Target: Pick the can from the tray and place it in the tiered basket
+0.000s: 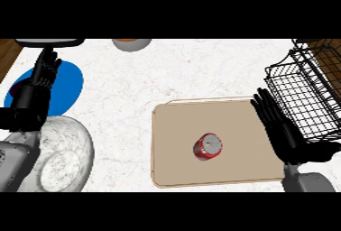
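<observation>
Counter top (140, 90): white, faintly veined like marble, evenly lit, filling most of the view. Wooden floor (8, 52): brown boards, showed beyond the counter's upper left corner. Blue plate (70, 85): lay near the left edge. Marbled white plate (66, 153): sat at the lower left corner. Grey bowl (131, 43): partly cut off at the far edge.
</observation>
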